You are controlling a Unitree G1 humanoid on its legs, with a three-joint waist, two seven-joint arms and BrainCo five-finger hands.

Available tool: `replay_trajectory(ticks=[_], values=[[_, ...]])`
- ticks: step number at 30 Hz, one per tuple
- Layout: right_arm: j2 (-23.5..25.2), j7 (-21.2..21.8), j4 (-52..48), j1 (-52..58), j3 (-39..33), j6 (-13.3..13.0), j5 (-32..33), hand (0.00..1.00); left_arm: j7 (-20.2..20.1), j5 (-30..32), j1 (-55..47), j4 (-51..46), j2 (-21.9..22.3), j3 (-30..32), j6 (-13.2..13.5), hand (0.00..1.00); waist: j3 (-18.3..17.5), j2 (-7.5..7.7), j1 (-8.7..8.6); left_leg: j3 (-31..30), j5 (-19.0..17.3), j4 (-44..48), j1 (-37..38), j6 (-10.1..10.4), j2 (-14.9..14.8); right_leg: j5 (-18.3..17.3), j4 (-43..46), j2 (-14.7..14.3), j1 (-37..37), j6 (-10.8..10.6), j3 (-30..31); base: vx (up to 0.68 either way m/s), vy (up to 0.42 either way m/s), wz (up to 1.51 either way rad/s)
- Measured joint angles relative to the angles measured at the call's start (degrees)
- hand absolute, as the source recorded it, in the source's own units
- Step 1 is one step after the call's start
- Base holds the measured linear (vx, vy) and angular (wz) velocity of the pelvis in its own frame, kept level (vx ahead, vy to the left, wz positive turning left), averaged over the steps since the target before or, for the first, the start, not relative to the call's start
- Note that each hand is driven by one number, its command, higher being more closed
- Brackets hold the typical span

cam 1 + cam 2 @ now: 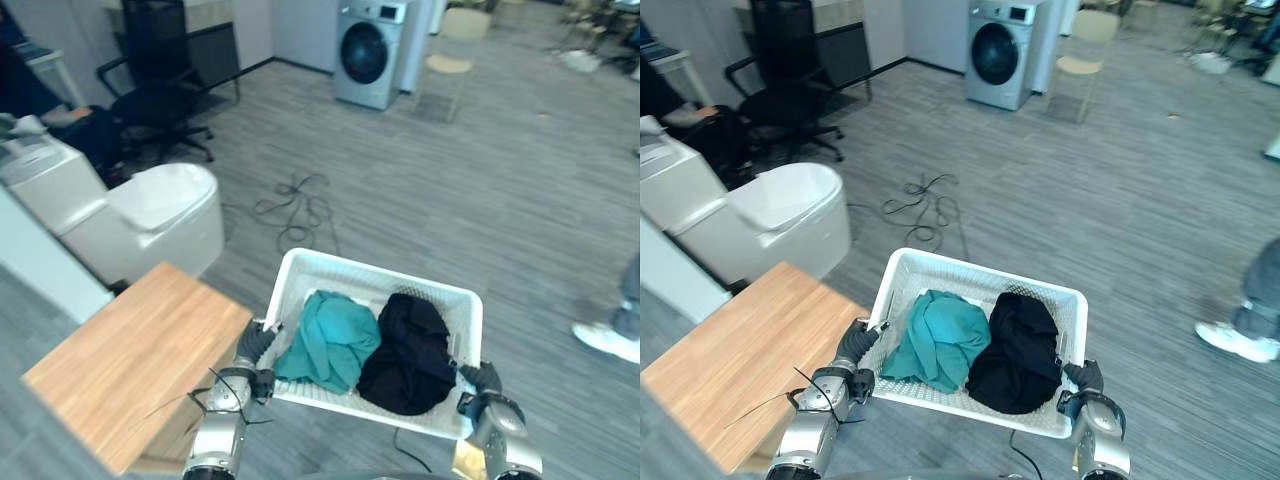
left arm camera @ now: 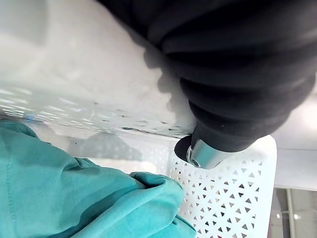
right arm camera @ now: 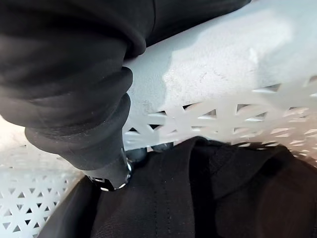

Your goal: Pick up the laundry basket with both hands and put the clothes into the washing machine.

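Step in hand, by judgement: basket raised, carry to the machine, loading not yet begun. Laundry basket [image 1: 345,275], white, perforated walls: hangs clear of the wooden surface [image 1: 130,360] at lower left, over grey plank floor, close before the body. Left hand [image 1: 255,343]: clamped on the basket's left rim, curled over the edge to the inside. Right hand [image 1: 485,378]: clamped likewise on the right rim, tip against black cloth. Contents, two items: teal garment [image 1: 330,340], crumpled, in the left half; black garment [image 1: 410,355], bunched, in the right half, touching the teal one along the middle; both within the walls, none over the edge. Washing machine [image 1: 370,52]: front loader, round door apparently shut, well apart across the room, just beside a pale chair [image 1: 450,50]. Next move, by judgement: calls for a walk across open floor with the basket level and both grips firm, then for a spot to set it down, to free a hand for the door and the clothes. Person's shoe [image 1: 608,340] at the right edge: worth a wide berth.
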State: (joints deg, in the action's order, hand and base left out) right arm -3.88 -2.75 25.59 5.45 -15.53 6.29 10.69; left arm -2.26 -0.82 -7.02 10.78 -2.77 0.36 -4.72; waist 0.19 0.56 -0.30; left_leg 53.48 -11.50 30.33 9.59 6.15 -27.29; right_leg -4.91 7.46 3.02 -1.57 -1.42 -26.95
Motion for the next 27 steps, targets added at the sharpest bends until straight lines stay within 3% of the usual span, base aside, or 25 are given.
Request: replay_trajectory(ticks=[1,2,3,4,5,6,7,8,9,11,12,13,14,15,16,19,20,21,22,23,24,25,27], values=[[-0.5,0.1,-0.1,0.0,1.0,-0.2,-0.1,1.00,0.1,-1.4,-0.9,0.0,-0.1,0.3,0.1,1.00,1.3,-2.13,0.39,-2.3,1.7,13.0,-1.5,-8.7,-7.5,-1.1,-0.7,-3.6,-2.0,1.6,3.3,0.06,-0.143,-0.96],[-0.6,0.2,-0.2,-0.1,1.4,-0.3,-0.1,1.00,0.1,-2.0,-1.0,0.0,-0.1,0.4,0.2,1.00,1.9,-2.61,1.05,-6.1,4.3,17.9,-3.6,-13.6,-9.8,-1.4,-0.9,-4.7,-2.9,2.1,4.9,0.10,-0.082,-1.39],[-0.9,0.2,-0.2,-0.3,2.2,-0.4,-0.2,1.00,0.3,-3.8,-1.6,0.1,-0.2,0.5,0.3,1.00,2.9,-2.74,1.71,-17.7,11.0,25.2,-8.8,-17.6,-10.4,-2.0,-1.1,-5.2,-4.1,2.9,7.9,0.15,0.038,-1.21],[-1.3,0.2,-0.5,-0.7,3.1,-0.4,-0.7,1.00,0.5,-5.5,-2.3,0.2,0.0,0.4,0.4,1.00,3.9,-2.87,1.92,-29.4,8.1,30.8,-15.6,-14.8,-6.1,-3.1,-1.1,-5.1,-4.1,3.7,10.4,0.16,0.093,-1.12],[-1.5,0.0,-0.6,-0.8,3.1,-0.3,-1.2,1.00,0.7,-5.9,-2.4,0.2,0.6,0.4,0.5,1.00,4.7,-2.97,1.95,-34.0,5.7,32.3,-18.6,-13.7,-2.4,-3.5,-1.0,-4.8,-4.3,3.7,11.9,0.20,0.116,-1.01],[-2.0,-0.4,-0.7,-1.2,3.4,-0.3,-2.0,1.00,1.3,-6.6,-3.1,0.2,1.5,0.5,0.7,1.00,5.9,-2.98,2.87,-41.2,1.4,32.0,-22.7,-10.8,6.7,-4.3,-0.5,-3.3,-4.3,3.8,15.2,0.17,0.105,-1.08],[-2.8,-0.4,-0.6,-1.2,4.4,-0.2,-2.1,1.00,1.5,-7.2,-3.8,0.1,1.6,0.5,0.7,1.00,6.4,-2.69,4.19,-45.4,-0.6,28.6,-25.0,-7.9,13.1,-4.6,-0.5,-2.0,-4.3,3.3,17.8,0.23,0.169,-1.47],[-3.2,-0.4,-0.7,-1.3,5.2,-0.2,-2.1,1.00,2.1,-7.6,-4.7,-0.1,1.5,0.7,0.8,1.00,6.6,-2.68,5.32,-46.9,-1.5,22.9,-26.8,-6.6,16.8,-4.8,-0.8,-1.5,-4.6,2.8,20.4,0.27,0.192,-1.58],[-3.2,-0.1,-0.7,-1.3,6.6,-0.2,-2.0,1.00,2.4,-7.6,-5.7,-0.4,1.3,1.6,0.9,1.00,6.7,-2.89,5.95,-46.7,-1.2,12.2,-28.0,-6.2,17.9,-4.7,-2.0,-1.3,-5.8,1.2,22.3,0.30,0.198,-1.23],[-3.1,-0.2,-1.8,-0.9,7.9,-0.1,-1.9,1.00,2.3,-7.6,-6.1,-0.8,1.4,2.3,1.0,1.00,7.3,-3.22,5.57,-43.7,0.7,-2.7,-29.4,-5.3,17.2,-5.5,-3.2,-0.8,-9.1,-1.0,23.2,0.40,0.229,-0.68],[-3.1,-0.4,-2.5,-0.8,8.2,-0.1,-1.9,1.00,2.3,-7.7,-7.2,-2.3,1.5,2.3,1.1,1.00,7.2,-1.70,5.92,-41.3,7.3,-6.2,-28.6,-5.1,17.9,-6.8,-3.7,1.1,-10.0,-2.2,24.6,0.46,0.272,-0.52],[-2.9,-0.4,-2.9,-0.9,8.4,-0.2,-1.9,1.00,2.4,-7.7,-7.7,-3.3,1.3,2.3,1.5,1.00,7.0,-1.33,5.98,-40.5,8.5,-6.3,-28.6,-5.9,19.3,-7.7,-4.3,1.8,-10.7,-2.3,25.7,0.49,0.289,-0.26],[-2.9,-0.8,-3.2,-1.8,8.0,-1.1,-1.7,1.00,2.5,-7.6,-7.0,-4.7,1.5,2.3,2.0,1.00,6.7,0.42,5.11,-40.7,5.5,-3.6,-30.2,-8.0,21.6,-8.4,-5.2,3.6,-11.1,-2.1,26.4,0.50,0.284,0.08],[-3.7,-1.0,-2.9,-3.9,7.6,-1.2,-1.8,1.00,3.1,-7.8,-6.3,-4.7,2.2,2.6,2.6,1.00,6.8,0.63,4.33,-40.7,2.0,0.5,-32.0,-10.3,22.5,-8.0,-4.6,5.1,-10.8,-2.9,27.4,0.58,0.393,0.18],[-3.8,-1.0,-2.6,-4.6,7.8,-1.2,-1.8,1.00,3.7,-8.1,-6.3,-4.7,2.4,2.6,2.6,1.00,6.8,0.66,4.54,-40.4,0.6,1.7,-32.0,-11.0,22.9,-8.0,-3.4,6.0,-10.6,-2.9,28.3,0.49,0.376,-0.07],[-3.9,-0.7,-0.3,-5.1,7.9,-1.2,-1.8,1.00,4.1,-8.3,-7.3,-4.7,2.3,2.6,2.8,1.00,6.7,0.93,5.90,-36.8,-4.3,0.9,-25.2,-13.0,26.2,-8.8,16.5,9.1,-5.6,-6.0,32.1,0.56,0.404,-0.21],[-3.2,-0.7,1.2,-5.0,7.9,-1.3,-1.8,1.00,4.1,-8.2,-8.0,-4.5,1.4,2.3,2.7,1.00,6.8,1.15,5.62,-36.6,-5.0,-2.0,-20.4,-13.5,28.4,-5.6,32.0,9.1,-1.0,-11.5,34.1,0.40,0.207,0.12],[-2.6,-0.7,1.3,-4.2,8.1,-1.3,-1.8,1.00,4.2,-8.2,-8.5,-4.5,0.7,1.7,2.5,1.00,6.9,1.29,5.13,-37.0,-5.0,-4.7,-16.6,-13.5,29.9,-2.8,44.0,8.9,2.5,-13.3,34.4,0.49,0.211,0.37],[-2.1,-0.5,0.9,-3.2,8.2,-1.4,-1.8,1.00,4.2,-8.1,-9.1,-4.6,0.1,1.8,2.6,1.00,7.0,1.01,4.10,-38.0,-5.0,-8.1,-12.4,-13.5,31.1,-1.8,55.6,7.9,7.0,-11.6,32.8,0.37,0.139,0.36],[-2.0,-0.4,0.9,-2.9,8.2,-1.4,-1.8,1.00,4.2,-8.1,-9.2,-4.6,-0.1,1.7,2.6,1.00,7.1,0.77,3.95,-38.4,-5.0,-9.8,-10.3,-13.5,31.4,-2.2,59.0,7.6,9.2,-10.7,31.6,0.45,0.155,0.25],[-2.0,-0.3,0.9,-2.8,8.2,-1.4,-1.8,1.00,4.2,-8.1,-9.3,-4.6,-0.3,1.5,2.5,1.00,7.3,0.39,3.92,-38.6,-5.0,-12.3,-7.6,-13.5,31.6,-3.5,61.4,7.7,12.6,-8.3,28.9,0.42,0.132,0.08],[-1.5,-0.3,0.7,-2.8,8.2,-1.4,-1.8,1.00,4.3,-8.1,-9.2,-4.6,-0.4,1.3,2.5,1.00,7.4,0.18,3.39,-39.2,-5.0,-15.0,-4.5,-13.5,31.6,-5.6,59.7,8.8,16.5,-4.8,24.1,0.52,0.142,0.14],[-1.2,-0.4,-0.3,-2.5,8.0,-1.3,-1.8,1.00,4.6,-8.1,-8.6,-4.6,-0.7,1.2,2.5,1.00,8.2,0.30,2.07,-40.5,-5.1,-18.8,0.1,-13.3,31.5,-7.6,51.8,10.0,20.7,-2.2,17.3,0.45,0.083,0.24]])
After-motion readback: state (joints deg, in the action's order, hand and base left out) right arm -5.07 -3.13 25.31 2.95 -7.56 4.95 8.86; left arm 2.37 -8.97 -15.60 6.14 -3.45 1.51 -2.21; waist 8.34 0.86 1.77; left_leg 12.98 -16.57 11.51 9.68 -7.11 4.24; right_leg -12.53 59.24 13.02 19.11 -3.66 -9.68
